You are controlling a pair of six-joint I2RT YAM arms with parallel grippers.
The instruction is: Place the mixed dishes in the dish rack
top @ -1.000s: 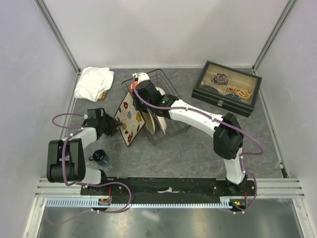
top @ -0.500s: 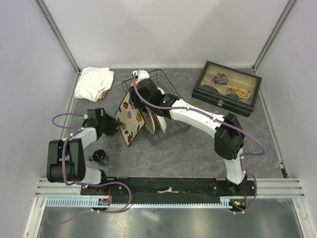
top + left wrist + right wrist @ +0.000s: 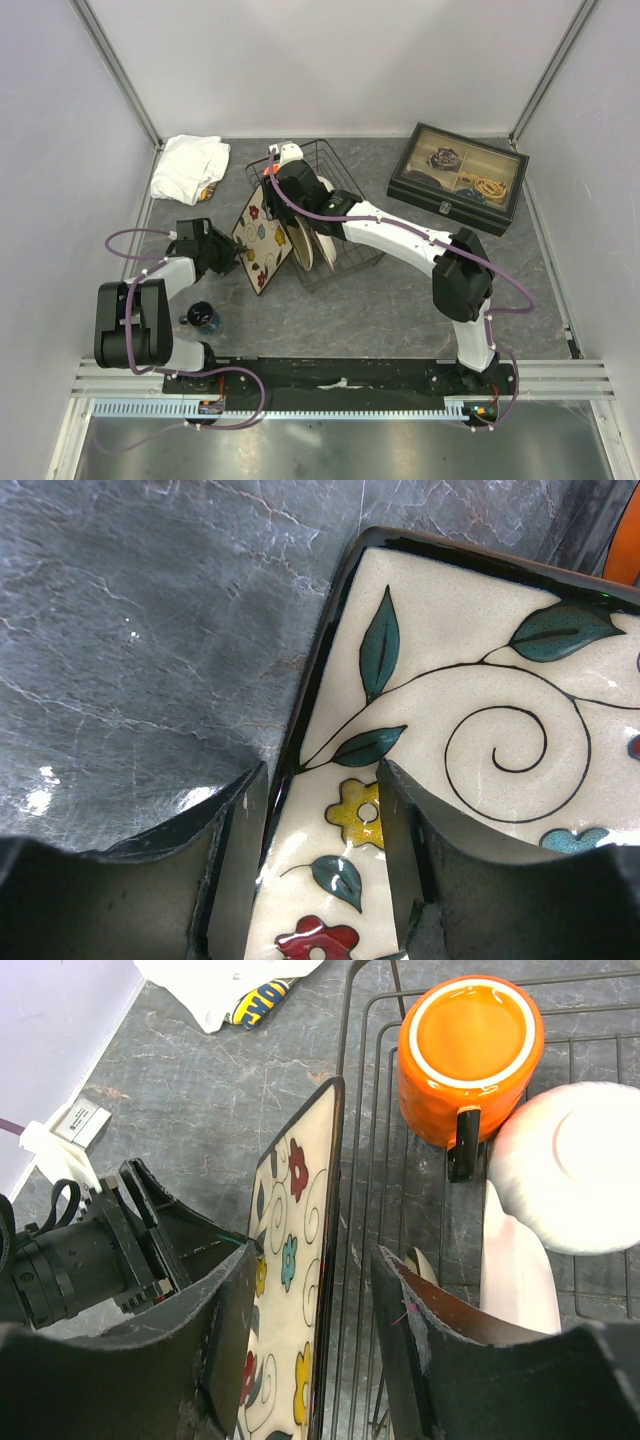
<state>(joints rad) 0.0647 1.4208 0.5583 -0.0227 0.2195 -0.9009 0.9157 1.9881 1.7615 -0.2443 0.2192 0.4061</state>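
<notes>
Left claw (image 3: 320, 780) first, closest to us: its jaws are about half parted and straddle the lower rim of the square flower-patterned plate (image 3: 470, 680). One finger (image 3: 240, 820) is outside the black edge and the other lies over the painted face. Whether they actually pinch that rim, I can't tell from here.

The plate itself stands on edge on the grey marbled table (image 3: 400, 300), tipped up against the outside of the dish rack's (image 3: 352, 255) left wall. It's at the rack, not in it!

Moving back, the right claw (image 3: 315, 1255) hangs over the plate's top edge, jaws parted and gripping nothing. The plate's upper edge and the rack's side wire both show in the gap between its fingers.

Inside the rack, the cream brown-rimmed plate (image 3: 303, 250) stands on edge among the prongs. Farther in, at the back left corner, sits the orange mug (image 3: 470, 1045), round end facing the wrist camera, dark handle pointing toward the near side. The white bowl (image 3: 575, 1165) sits just beside it on the right.

Beyond the rack, far left, a white folded cloth (image 3: 190, 165) lies crumpled near the wall. Far right, well apart from everything, sits the black glass-lidded box (image 3: 458, 178).
</notes>
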